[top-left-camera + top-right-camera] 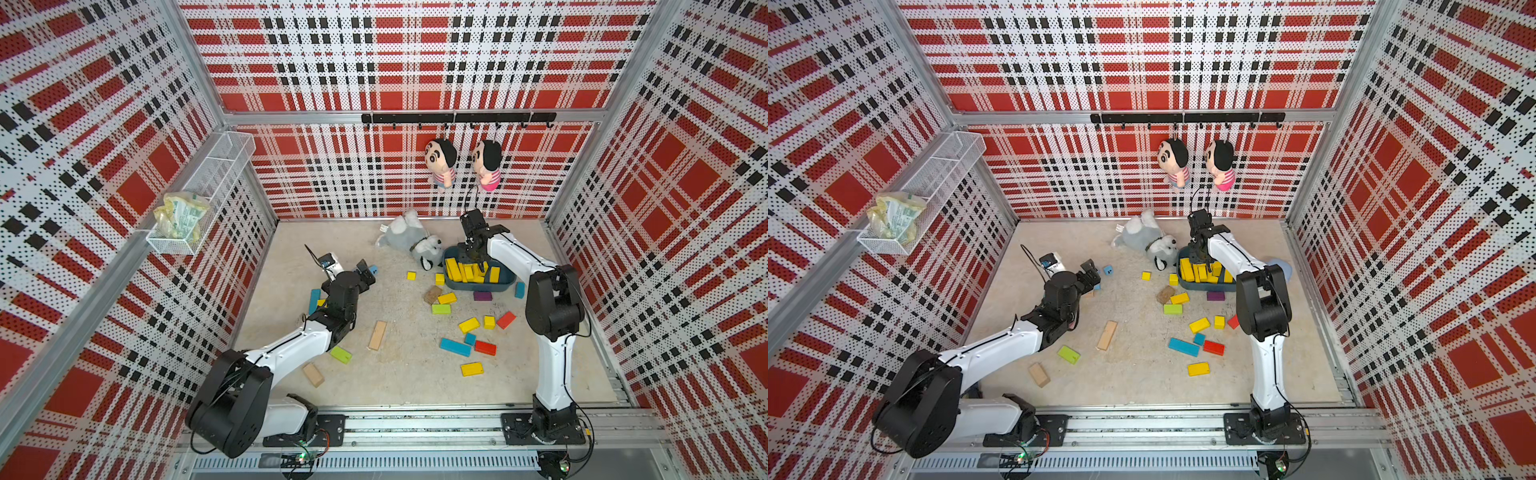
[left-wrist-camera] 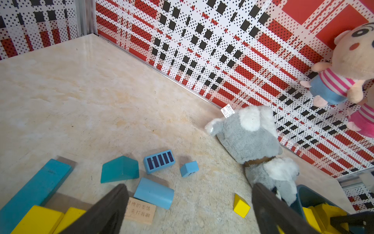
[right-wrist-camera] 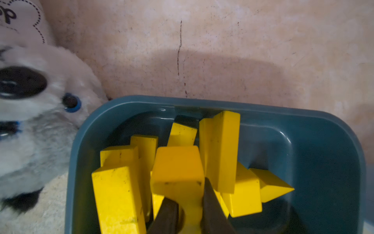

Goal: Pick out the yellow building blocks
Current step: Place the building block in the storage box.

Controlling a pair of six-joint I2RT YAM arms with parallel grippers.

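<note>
yellow blocks (image 3: 222,152) look like scuffed painted wood, bin (image 3: 323,152) is smooth glossy plastic, plush dog (image 3: 40,141) beside it is fuzzy

Chinese characters on wooden block (image 2: 139,210)

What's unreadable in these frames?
- Count of yellow blocks in the blue bin: right arm covers part in both top views; right wrist view's edge cuts the pile.
- Two yellow pieces beside the left arm: arm mostly hides them from above; left wrist view's edge cuts them.
- Print on the wooden block: left claw overlaps it, left wrist view.
</note>
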